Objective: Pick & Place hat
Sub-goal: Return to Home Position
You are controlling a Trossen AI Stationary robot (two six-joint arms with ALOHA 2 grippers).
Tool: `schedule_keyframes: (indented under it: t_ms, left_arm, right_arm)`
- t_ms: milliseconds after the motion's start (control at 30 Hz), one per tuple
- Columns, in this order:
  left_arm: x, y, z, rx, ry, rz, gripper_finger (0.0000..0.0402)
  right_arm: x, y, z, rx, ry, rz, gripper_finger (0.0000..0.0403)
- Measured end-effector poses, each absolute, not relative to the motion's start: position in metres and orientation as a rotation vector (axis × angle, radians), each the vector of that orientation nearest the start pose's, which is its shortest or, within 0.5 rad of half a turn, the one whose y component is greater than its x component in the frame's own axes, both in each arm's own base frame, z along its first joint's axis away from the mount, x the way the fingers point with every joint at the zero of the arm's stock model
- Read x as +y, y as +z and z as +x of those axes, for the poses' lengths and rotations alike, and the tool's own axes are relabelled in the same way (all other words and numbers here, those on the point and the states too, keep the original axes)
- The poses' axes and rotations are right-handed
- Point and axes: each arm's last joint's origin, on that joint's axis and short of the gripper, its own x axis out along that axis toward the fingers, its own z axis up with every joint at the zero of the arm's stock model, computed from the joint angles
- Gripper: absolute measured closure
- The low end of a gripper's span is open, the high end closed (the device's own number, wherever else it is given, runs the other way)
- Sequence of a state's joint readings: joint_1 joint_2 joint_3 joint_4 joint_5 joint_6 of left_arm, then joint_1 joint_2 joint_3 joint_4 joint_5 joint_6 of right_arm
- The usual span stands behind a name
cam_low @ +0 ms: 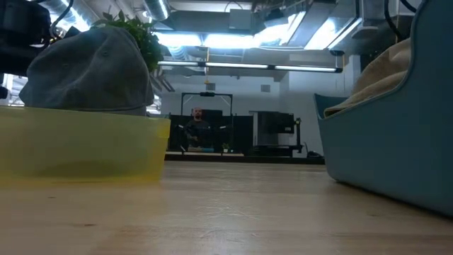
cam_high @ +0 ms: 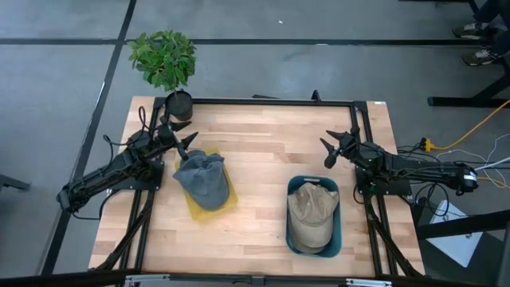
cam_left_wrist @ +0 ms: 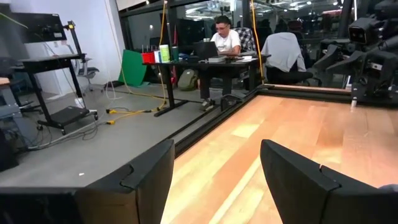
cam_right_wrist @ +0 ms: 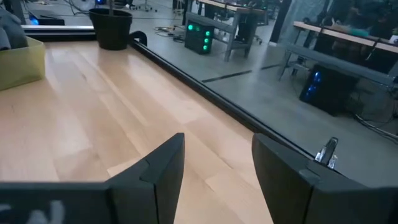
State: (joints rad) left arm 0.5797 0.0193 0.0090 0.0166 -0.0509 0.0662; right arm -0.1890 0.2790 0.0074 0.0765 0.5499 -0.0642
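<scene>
A grey hat [cam_high: 201,180] sits in a yellow bin [cam_high: 227,201] on the table's left half; in the low view the grey hat [cam_low: 88,71] rises above the yellow bin's wall [cam_low: 85,149]. A beige hat [cam_high: 311,214] lies in a teal bin [cam_high: 293,191] on the right half, and shows as the beige hat [cam_low: 386,74] over the teal bin's wall [cam_low: 396,156]. My left gripper [cam_high: 186,143] is open, just beyond the grey hat's far left side. My right gripper [cam_high: 328,151] is open over bare wood, on the far side of the teal bin.
A potted plant [cam_high: 166,62] stands at the table's far left corner; its black pot [cam_right_wrist: 112,28] shows in the right wrist view. Bare wood [cam_high: 263,151] lies between the bins and along the far edge. A person [cam_left_wrist: 222,40] sits at a desk beyond the table.
</scene>
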Motion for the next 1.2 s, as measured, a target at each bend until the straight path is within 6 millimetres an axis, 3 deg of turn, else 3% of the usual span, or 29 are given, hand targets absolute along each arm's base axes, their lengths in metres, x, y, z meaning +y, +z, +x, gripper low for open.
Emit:
schedule_keyframes:
  t_ms: [467, 600, 1000, 1200]
  left_arm:
    - [0.055, 0.167, 0.081, 0.014, 0.631, 0.066, 0.0166]
    - [0.055, 0.167, 0.081, 0.014, 0.631, 0.066, 0.0166]
    - [0.055, 0.167, 0.081, 0.014, 0.631, 0.066, 0.0166]
    - [0.055, 0.167, 0.081, 0.014, 0.631, 0.066, 0.0167]
  right_arm:
    - [-0.035, 0.15, 0.105, 0.191, -0.709, -0.021, 0.0217]
    - [-0.032, 0.15, 0.107, 0.217, -0.579, -0.079, 0.0217]
    - [-0.021, 0.144, 0.11, 0.26, -0.186, -0.037, 0.0217]
    - [-0.021, 0.144, 0.11, 0.263, -0.165, -0.06, 0.0217]
